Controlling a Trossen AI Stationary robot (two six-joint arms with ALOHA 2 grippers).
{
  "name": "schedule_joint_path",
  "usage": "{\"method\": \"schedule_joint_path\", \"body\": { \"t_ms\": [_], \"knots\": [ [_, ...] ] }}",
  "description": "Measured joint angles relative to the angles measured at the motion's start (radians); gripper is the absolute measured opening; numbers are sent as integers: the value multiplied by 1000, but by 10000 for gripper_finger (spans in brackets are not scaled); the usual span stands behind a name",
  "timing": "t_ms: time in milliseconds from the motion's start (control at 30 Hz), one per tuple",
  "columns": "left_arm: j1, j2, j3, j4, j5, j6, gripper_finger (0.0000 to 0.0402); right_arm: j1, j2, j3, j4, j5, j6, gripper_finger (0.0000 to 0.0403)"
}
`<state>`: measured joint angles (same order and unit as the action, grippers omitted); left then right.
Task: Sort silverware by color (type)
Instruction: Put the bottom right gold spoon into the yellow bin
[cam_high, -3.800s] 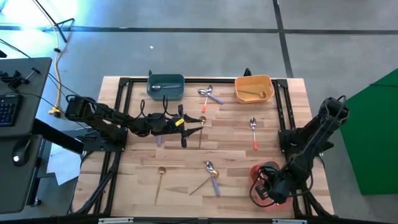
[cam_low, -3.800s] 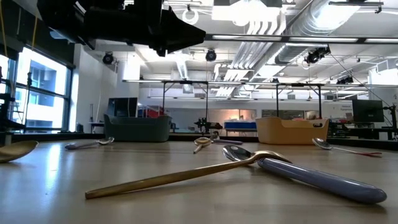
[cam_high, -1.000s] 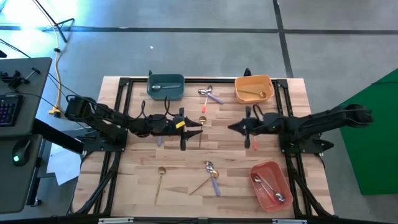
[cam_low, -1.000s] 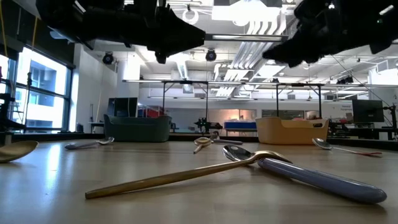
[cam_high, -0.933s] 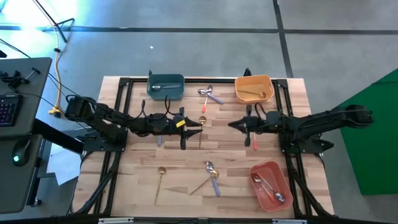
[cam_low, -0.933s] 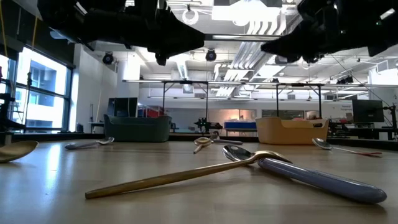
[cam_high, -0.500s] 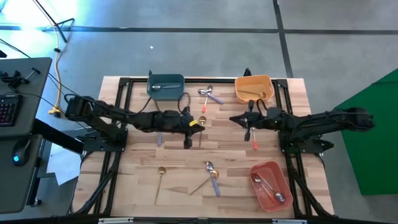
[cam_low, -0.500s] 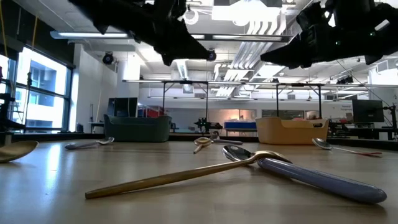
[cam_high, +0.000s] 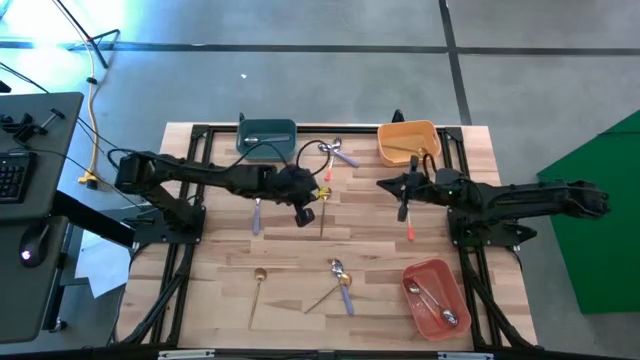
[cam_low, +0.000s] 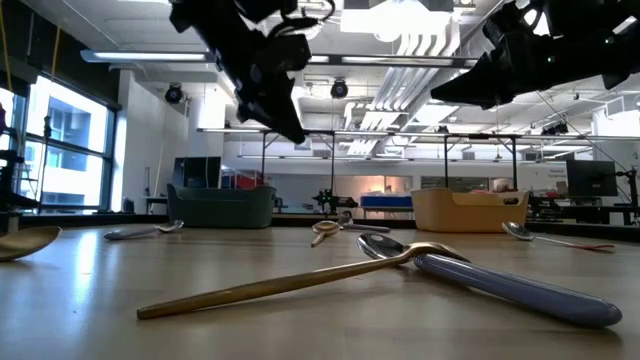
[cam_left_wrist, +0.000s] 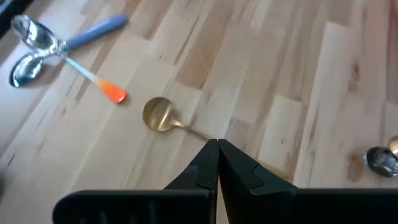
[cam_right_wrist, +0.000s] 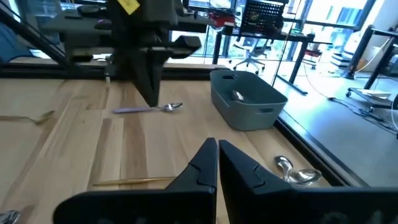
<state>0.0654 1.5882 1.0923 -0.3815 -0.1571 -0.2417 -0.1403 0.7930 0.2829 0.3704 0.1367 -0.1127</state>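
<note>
My left gripper (cam_high: 302, 217) hangs shut and slanted down, well above the table (cam_low: 297, 135). Just to its right lies a gold spoon (cam_high: 322, 210). In the left wrist view my shut fingers (cam_left_wrist: 217, 149) hide part of its handle beyond the bowl (cam_left_wrist: 158, 115). My right gripper (cam_high: 381, 184) is shut, nearly level, pointing toward the table's left, beside a red-handled spoon (cam_high: 409, 218). A lavender-handled spoon (cam_high: 256, 214) lies left of my left gripper. Two crossed spoons (cam_high: 336, 152) lie at the far middle.
A teal bin (cam_high: 267, 138) holding a spoon stands far left. An orange bin (cam_high: 408, 143) stands far right. A red-pink bin (cam_high: 436, 296) with spoons is near right. A gold spoon (cam_high: 257, 290) and a crossed gold and lavender pair (cam_high: 341, 283) lie near the front.
My left gripper has tipped from nearly level to slanting down, shifted a little toward the table's right, and its fingers have shut on nothing. My right gripper has risen and moved well away from over the red-pink bin, toward the far edge, still shut. No silverware has moved.
</note>
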Motion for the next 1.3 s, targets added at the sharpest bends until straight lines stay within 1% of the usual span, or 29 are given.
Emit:
{"method": "schedule_joint_path", "body": {
  "t_ms": [133,233,367,467,567,667,767,867,933,1033,1133,1200,1300],
  "knots": [
    [32,75,37,9,44,-11,4,11,-17,2,-27,21,0,0],
    [64,138,89,1,74,-33,21,12,-21,2,-37,21,1,0],
    [102,221,150,-35,195,-86,61,12,-21,2,-44,21,2,0],
    [100,263,165,-45,278,-74,96,12,-21,2,-53,21,2,0],
    [55,282,165,-42,302,14,125,12,-21,2,-58,21,1,0],
    [-16,283,165,-36,306,108,142,11,-21,2,-63,21,0,0],
    [-94,283,165,-22,322,111,149,11,-21,2,-67,21,0,0],
    [-181,283,165,-16,340,52,150,11,-21,2,-68,22,0,0],
    [-238,283,165,-6,328,1,149,11,-21,2,-68,22,0,0],
    [-317,283,165,45,237,-101,145,11,-21,2,-68,22,8,0],
    [-382,283,165,120,125,-174,145,11,-21,2,-71,22,9,0],
    [-413,294,166,156,52,-194,145,11,-21,2,-74,22,23,0],
    [-441,311,163,155,-10,-244,145,11,-18,2,-80,22,37,0]
  ]
}}
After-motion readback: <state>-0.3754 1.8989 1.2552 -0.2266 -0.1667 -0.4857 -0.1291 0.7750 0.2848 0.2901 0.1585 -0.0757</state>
